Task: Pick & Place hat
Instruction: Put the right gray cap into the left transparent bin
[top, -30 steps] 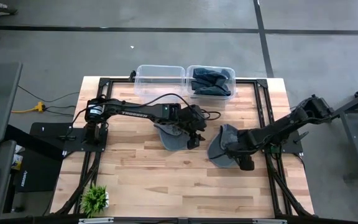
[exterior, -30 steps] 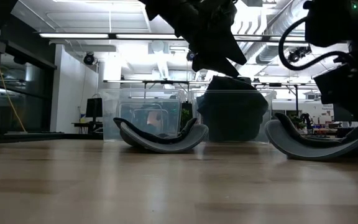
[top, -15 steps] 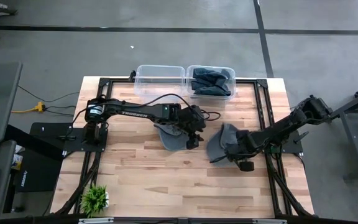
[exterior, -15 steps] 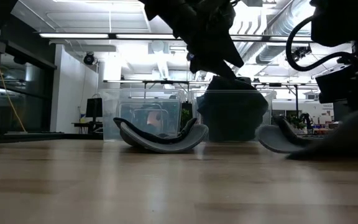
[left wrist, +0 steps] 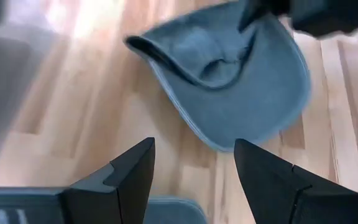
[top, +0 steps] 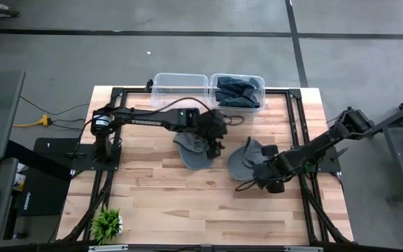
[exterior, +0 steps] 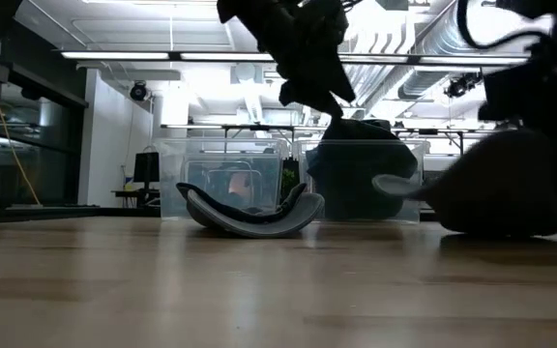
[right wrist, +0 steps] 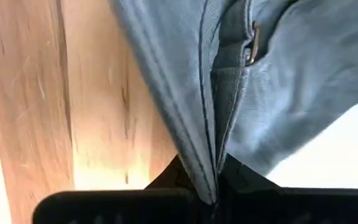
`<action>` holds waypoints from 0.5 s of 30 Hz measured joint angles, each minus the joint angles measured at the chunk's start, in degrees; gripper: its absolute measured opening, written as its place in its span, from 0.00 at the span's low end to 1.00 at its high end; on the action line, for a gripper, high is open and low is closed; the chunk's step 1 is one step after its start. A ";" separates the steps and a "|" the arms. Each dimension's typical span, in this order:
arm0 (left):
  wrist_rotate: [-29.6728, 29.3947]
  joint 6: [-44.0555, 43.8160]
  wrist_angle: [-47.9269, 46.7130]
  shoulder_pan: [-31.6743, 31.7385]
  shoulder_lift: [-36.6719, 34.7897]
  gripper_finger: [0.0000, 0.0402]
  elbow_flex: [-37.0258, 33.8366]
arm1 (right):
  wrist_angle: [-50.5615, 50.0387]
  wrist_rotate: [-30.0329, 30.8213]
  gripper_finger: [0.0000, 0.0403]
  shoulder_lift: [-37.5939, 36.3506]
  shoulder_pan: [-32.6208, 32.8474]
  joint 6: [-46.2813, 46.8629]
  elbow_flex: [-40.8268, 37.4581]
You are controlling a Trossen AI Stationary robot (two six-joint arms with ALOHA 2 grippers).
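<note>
I have the right jaws (top: 256, 176) pinched tight on the edge of a grey hat (top: 242, 159). In the right wrist view the hat's fabric (right wrist: 241, 81) is folded into a seam that runs straight down between my two dark fingers, so the grip is on a doubled-over fold near the strap buckle. The right arm reaches in low from the right side of the worktop (top: 152, 196), stretched out nearly flat, wrist close to the wood. The hat hangs forward of the jaws with its brim pointing toward the middle of the worktop; in the low view it looks tipped up off the wood on one side, though I cannot tell whether it is fully clear.

The left jaws (top: 212, 136) stand wide apart and hold nothing. The left arm is extended across the back half of the worktop, elbow raised, wrist angled down. A second grey hat (top: 193, 152) lies just below and in front of those jaws, resting crown-down on the wood like a shallow bowl, as the low view shows (exterior: 249, 211). The left wrist view looks between the spread fingers (left wrist: 129, 180) at the first hat.

Beyond the left jaws sit two clear bins at the back edge: one empty (top: 180, 89), one holding dark hats (top: 237, 91). A small green plant (top: 106, 222) stands at the near left corner.
</note>
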 joint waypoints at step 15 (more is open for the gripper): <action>4.29 -1.59 -0.98 6.54 -6.66 0.54 0.67 | -20.31 19.22 0.00 -0.02 5.40 -1.85 19.89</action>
